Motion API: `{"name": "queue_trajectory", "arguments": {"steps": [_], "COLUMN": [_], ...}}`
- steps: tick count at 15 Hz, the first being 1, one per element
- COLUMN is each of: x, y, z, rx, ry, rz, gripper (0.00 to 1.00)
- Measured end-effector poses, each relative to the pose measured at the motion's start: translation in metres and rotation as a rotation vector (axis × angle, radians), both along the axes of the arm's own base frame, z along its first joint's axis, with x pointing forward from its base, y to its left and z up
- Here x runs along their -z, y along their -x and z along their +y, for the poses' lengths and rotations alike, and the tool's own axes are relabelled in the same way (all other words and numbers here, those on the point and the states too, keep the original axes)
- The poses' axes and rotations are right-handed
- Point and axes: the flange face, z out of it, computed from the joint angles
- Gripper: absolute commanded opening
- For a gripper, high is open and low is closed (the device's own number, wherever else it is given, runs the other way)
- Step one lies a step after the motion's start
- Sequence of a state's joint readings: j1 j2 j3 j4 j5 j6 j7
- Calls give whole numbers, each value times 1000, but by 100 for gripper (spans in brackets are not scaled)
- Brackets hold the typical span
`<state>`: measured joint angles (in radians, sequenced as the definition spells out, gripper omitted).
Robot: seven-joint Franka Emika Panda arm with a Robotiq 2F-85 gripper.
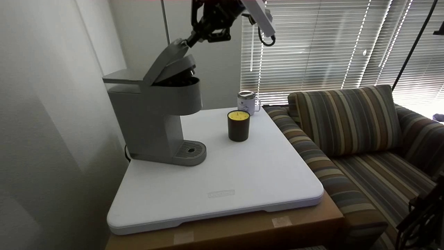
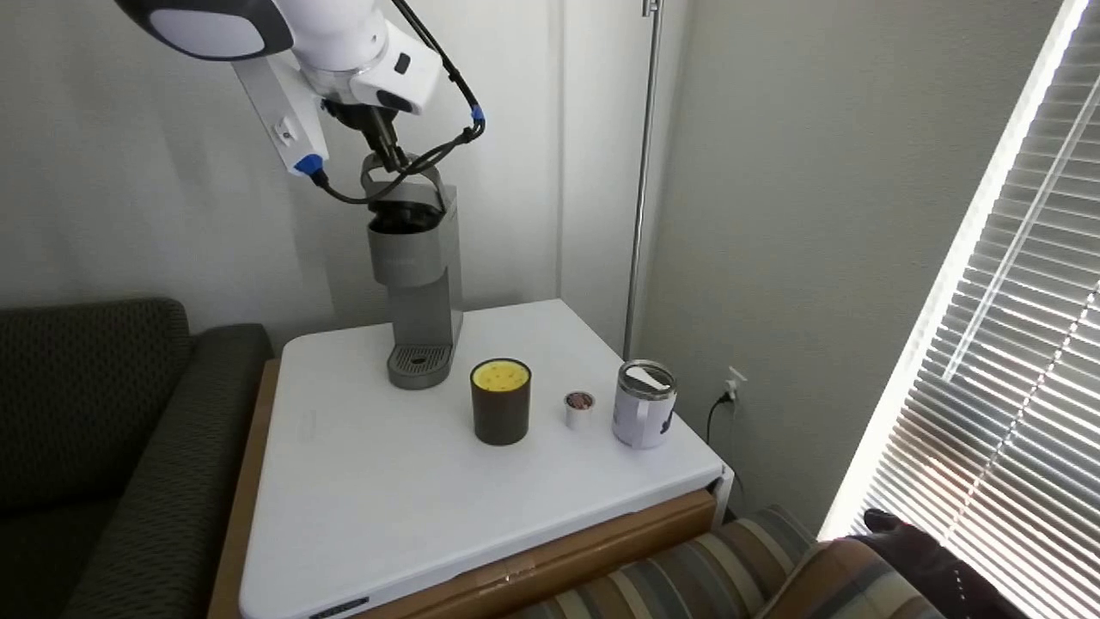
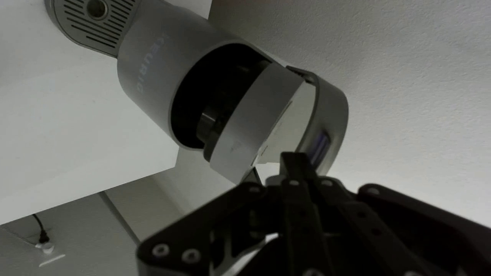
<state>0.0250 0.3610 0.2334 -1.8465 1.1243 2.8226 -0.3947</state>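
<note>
A grey coffee maker (image 1: pixel 156 111) stands on the white table, its lid (image 1: pixel 178 67) tilted up and its dark chamber (image 3: pixel 218 96) exposed. The loop-shaped handle (image 3: pixel 326 122) rises above the lid. My gripper (image 3: pixel 295 155) has its fingers together, with nothing seen between them. Its tips overlap the lower end of the handle in the wrist view. In both exterior views the gripper (image 1: pixel 190 42) comes down from above to the top of the handle (image 2: pixel 438 185). The tips look very near or touching it; actual contact cannot be told.
A dark candle jar with yellow wax (image 2: pixel 501 404), a small coffee pod (image 2: pixel 579 411) and a lidded white mug (image 2: pixel 644 404) stand on the white table (image 2: pixel 361 481). A wall lies close behind the machine. A cable (image 2: pixel 430 159) hangs from the arm. A striped couch (image 1: pixel 347 139) adjoins the table.
</note>
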Motion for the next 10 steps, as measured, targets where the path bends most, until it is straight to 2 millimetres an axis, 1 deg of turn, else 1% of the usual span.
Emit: {"name": "queue_trajectory", "arguments": {"steps": [10], "x": [-12], "y": [-15], "z": [7], "rx": [-22], "ry": [11], "rz": [-40], "gripper": [0]}}
